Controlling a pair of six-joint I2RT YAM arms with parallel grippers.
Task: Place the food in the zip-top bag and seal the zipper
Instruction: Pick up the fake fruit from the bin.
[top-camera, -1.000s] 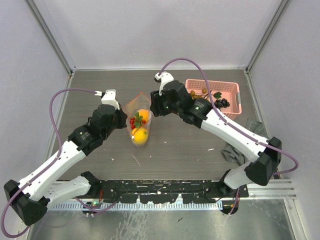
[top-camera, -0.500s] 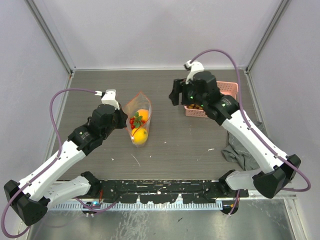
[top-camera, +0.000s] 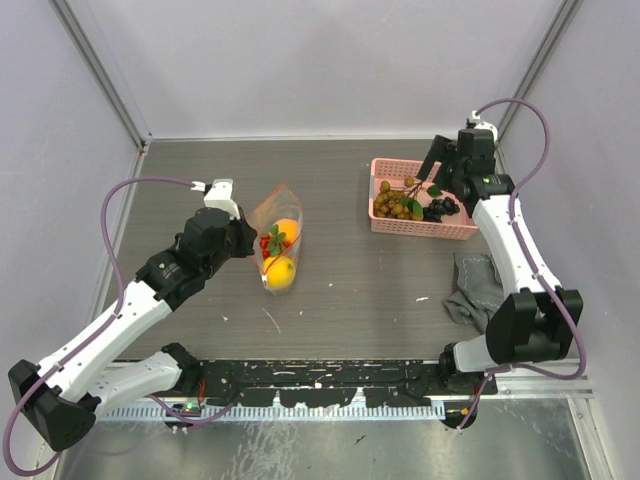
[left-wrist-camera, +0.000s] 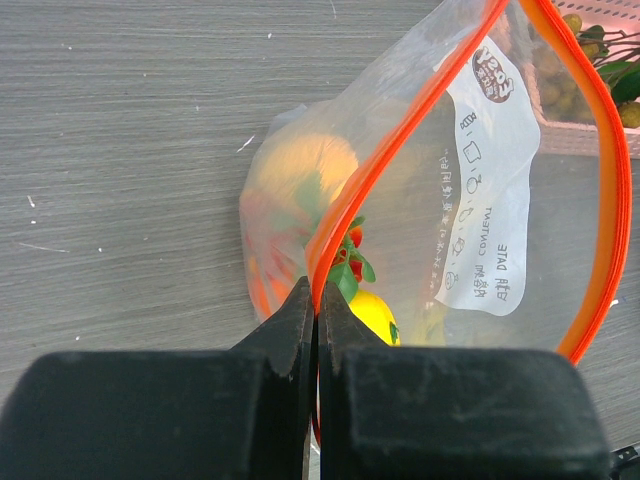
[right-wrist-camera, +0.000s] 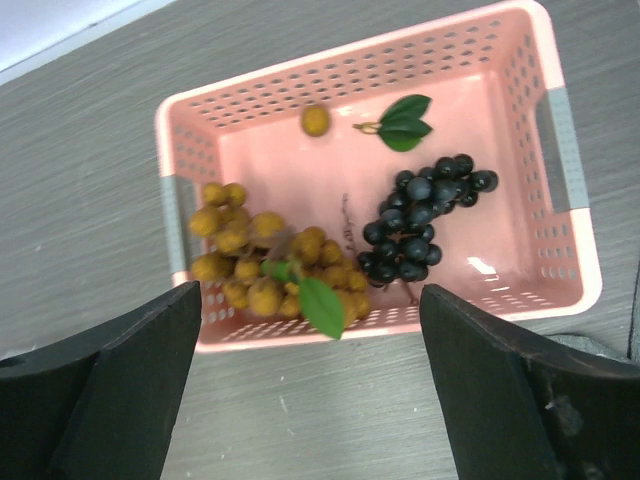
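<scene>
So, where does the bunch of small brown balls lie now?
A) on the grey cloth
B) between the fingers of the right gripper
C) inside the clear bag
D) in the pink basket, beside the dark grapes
D: the bunch of small brown balls lies inside the pink basket, close beside the dark grapes, and nothing grips it.

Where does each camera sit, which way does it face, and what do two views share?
Top external: above and behind the bases, looking down on the table; left arm and right arm show.
Left wrist: on the left arm, facing the zip-top bag; left gripper shut on its zipper.
Right wrist: on the right arm, looking down into the pink basket; right gripper open.
Shared: top and right wrist both show the basket.
</scene>
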